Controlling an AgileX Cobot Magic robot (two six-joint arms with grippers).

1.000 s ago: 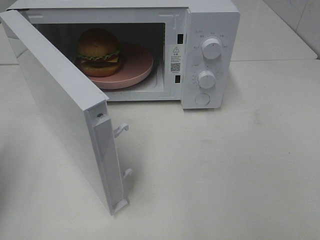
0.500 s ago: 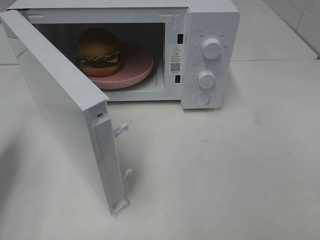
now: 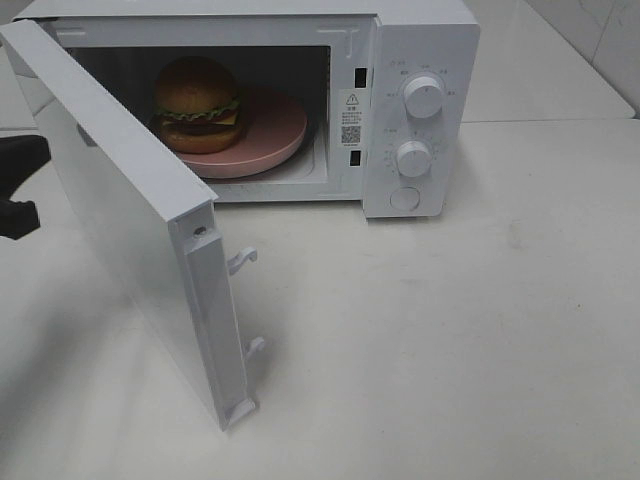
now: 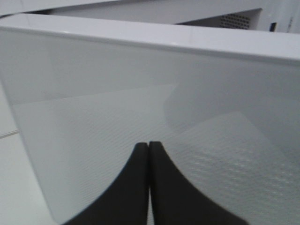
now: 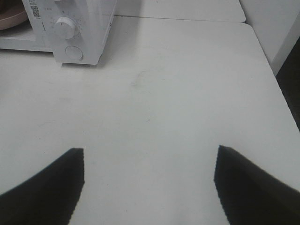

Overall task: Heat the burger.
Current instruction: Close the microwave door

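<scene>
The burger [image 3: 196, 103] with its brown bun, green lettuce and cheese sits on a pink plate [image 3: 272, 125] inside the white microwave [image 3: 420, 40]. The microwave door [image 3: 130, 210] stands swung wide open toward the front left. My left gripper [image 3: 15, 185] shows as a dark shape at the left edge, behind the door's outer face. In the left wrist view the left gripper [image 4: 148, 146] is shut and empty, its tips close to the door's outer panel [image 4: 140, 93]. My right gripper [image 5: 149, 152] is open and empty over bare table, away from the microwave [image 5: 75, 28].
Two round knobs [image 3: 423, 97] and a round button [image 3: 405, 198] sit on the microwave's right panel. Latch hooks [image 3: 242, 260] stick out from the door's free edge. The white table [image 3: 450, 330] stretches in front and to the right, with its right edge [image 5: 267, 61] in the right wrist view.
My left gripper has come into the exterior view at the left edge, behind the open door. The burger, plate and door have not moved.
</scene>
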